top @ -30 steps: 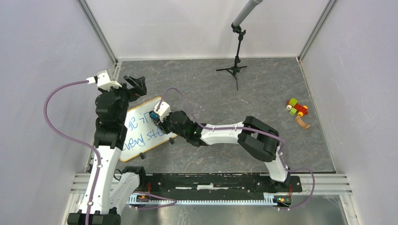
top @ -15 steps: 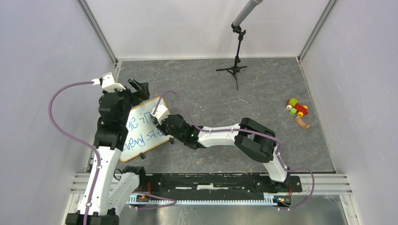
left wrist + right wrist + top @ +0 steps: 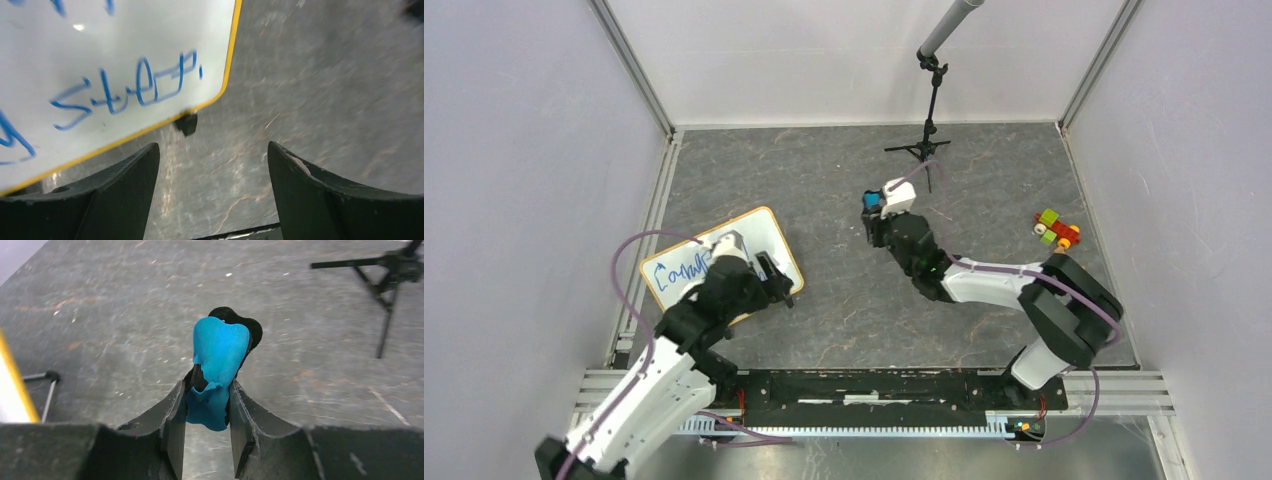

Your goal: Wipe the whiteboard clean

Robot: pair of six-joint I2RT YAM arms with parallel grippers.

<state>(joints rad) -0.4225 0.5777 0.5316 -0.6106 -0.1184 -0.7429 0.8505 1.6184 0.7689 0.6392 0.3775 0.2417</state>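
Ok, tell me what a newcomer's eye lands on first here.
First the whiteboard at the near left, blue handwriting on it, with the open left hand over its corner. Next the bright blue soft pad pinched in the right hand, above the grey table mid-scene, away from the board. Small colourful blocks lie at the right.

Whiteboard (image 3: 100,45): blue handwriting. Left wrist view: "step." legible near lower corner; further blue strokes cut off at frame edges, unreadable. Top view, whiteboard (image 3: 762,232): one blue word, starts "Co", rest too small and partly hidden. No other text legible.
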